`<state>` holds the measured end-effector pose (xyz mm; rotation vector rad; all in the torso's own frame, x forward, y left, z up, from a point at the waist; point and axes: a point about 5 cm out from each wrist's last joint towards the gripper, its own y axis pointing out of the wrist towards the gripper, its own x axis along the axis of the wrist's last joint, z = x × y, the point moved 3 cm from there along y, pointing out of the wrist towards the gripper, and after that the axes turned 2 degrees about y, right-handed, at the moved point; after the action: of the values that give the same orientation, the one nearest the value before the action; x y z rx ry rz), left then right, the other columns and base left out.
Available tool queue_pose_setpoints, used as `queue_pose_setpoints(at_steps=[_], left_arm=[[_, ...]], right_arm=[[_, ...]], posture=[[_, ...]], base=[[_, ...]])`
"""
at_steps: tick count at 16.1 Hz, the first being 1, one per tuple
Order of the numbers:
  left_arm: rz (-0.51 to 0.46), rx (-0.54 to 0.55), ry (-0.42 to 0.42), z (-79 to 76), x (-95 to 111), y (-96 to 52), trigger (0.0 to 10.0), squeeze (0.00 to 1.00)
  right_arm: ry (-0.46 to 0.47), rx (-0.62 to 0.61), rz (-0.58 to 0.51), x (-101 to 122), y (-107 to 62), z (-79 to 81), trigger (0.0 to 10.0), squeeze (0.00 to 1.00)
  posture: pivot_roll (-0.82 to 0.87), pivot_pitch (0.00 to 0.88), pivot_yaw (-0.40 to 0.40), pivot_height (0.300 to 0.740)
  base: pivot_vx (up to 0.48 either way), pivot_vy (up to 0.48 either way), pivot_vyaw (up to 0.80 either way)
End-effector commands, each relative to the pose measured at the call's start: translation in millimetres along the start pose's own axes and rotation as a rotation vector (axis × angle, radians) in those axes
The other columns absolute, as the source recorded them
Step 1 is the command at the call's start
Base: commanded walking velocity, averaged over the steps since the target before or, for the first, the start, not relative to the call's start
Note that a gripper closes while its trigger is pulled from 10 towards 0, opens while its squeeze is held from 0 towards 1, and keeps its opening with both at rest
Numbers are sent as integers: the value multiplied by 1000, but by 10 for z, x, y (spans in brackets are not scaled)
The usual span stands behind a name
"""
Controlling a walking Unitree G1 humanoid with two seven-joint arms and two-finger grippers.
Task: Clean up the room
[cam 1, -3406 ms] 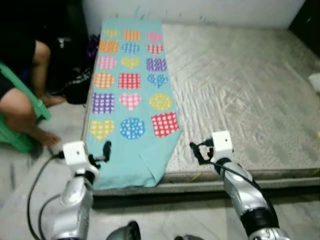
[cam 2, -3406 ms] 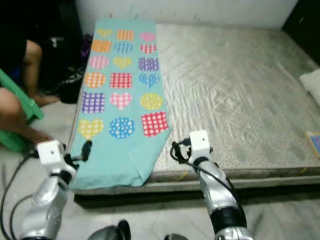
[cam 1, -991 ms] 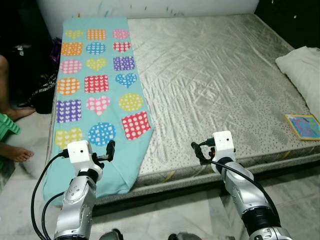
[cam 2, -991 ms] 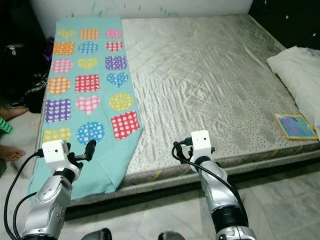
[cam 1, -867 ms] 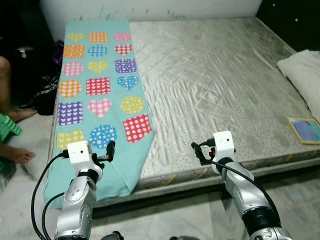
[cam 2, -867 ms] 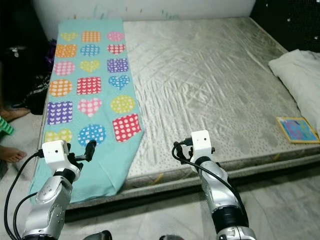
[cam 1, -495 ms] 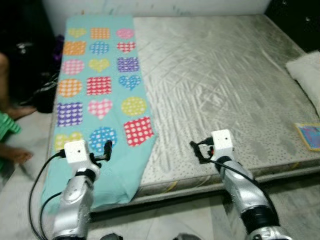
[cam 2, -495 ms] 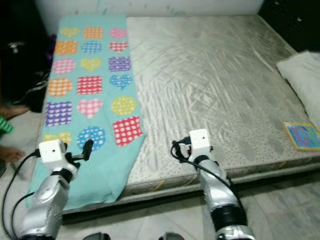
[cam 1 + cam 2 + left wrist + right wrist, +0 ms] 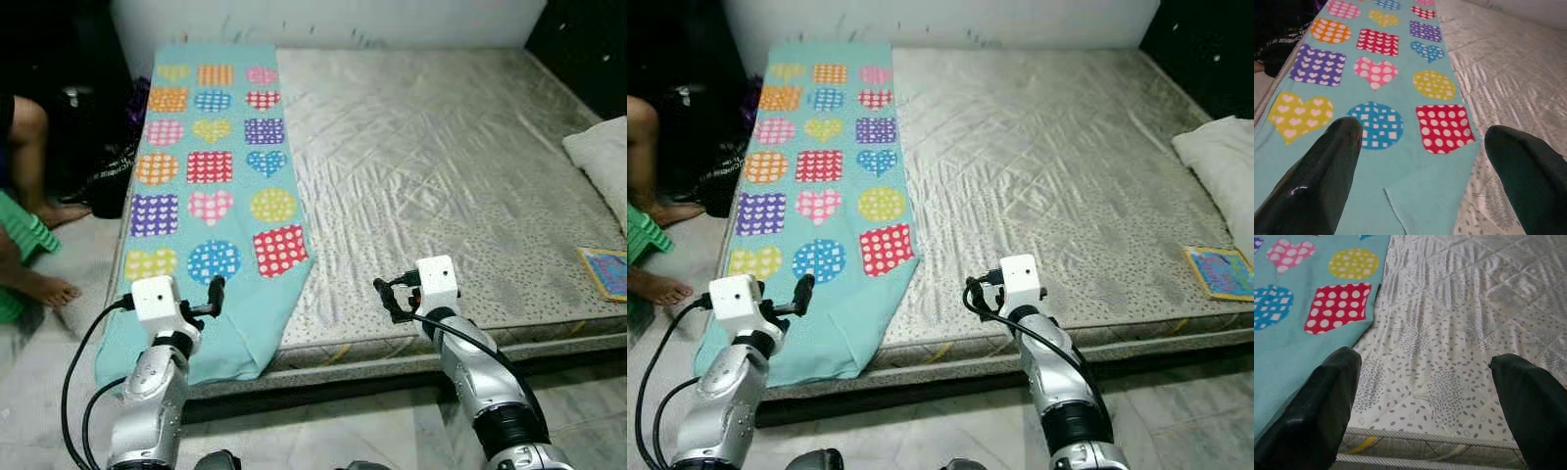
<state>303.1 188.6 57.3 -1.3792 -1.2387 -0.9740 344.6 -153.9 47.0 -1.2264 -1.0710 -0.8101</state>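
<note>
— Can you read any words, labels or numbers here?
— No, you can't. The blanket (image 9: 211, 186) carries only dotted hearts, circles and squares, and the booklet (image 9: 1221, 271) cover is too blurred.

Patterned blanket (image 9: 210, 186) along mattress (image 9: 441, 176)

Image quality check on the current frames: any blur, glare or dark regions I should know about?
Head views: sharp enough, with sheen on the mattress, and the far left beside the blanket is nearly black. Left wrist view: blanket pattern crisp, near fingers soft and dark. Right wrist view: mattress print clear, fingers out of focus.
</note>
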Motion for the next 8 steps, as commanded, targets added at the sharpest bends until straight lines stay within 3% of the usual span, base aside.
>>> queue_pose_setpoints(at_steps=[1, 8], left_arm=[[25, 14, 0, 22, -54, -26, 10000, 0], [28, 20, 1, 32, -49, -25, 10000, 0]], right_arm=[[3, -9, 27, -68, -23, -35, 10000, 0], [2, -12, 27, -64, -25, -35, 10000, 0]], posture=[[-145, 152, -56, 740], [-147, 158, -55, 740]], base=[[0, 0, 0], [0, 0, 0]])
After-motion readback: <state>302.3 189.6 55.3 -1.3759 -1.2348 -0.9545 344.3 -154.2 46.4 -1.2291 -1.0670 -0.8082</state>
